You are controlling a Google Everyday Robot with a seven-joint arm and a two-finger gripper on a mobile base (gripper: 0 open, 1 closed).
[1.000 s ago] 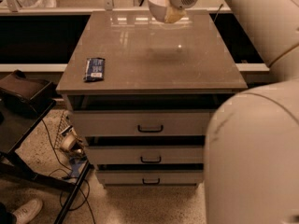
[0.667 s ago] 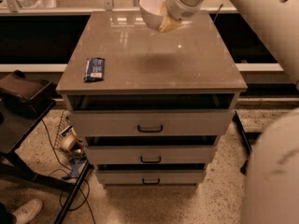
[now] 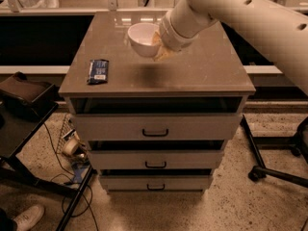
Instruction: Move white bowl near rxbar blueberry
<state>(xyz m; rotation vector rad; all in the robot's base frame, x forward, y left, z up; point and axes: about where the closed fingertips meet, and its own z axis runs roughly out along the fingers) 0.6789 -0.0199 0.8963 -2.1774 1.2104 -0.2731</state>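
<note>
The white bowl hangs in the air above the middle of the cabinet top, tilted toward the left, with its shadow on the surface below. My gripper is shut on the bowl's right rim, and the big white arm reaches in from the upper right. The rxbar blueberry, a dark blue wrapper with a white patch, lies flat near the front left edge of the top, well to the left of and below the bowl.
The brown cabinet top sits over three drawers with dark handles. A black stand is at the left, cables and tape on the floor below it. A chair base is at the right.
The arm has carried the bowl from the back right of the top toward the left and front, closer to the blue bar.
</note>
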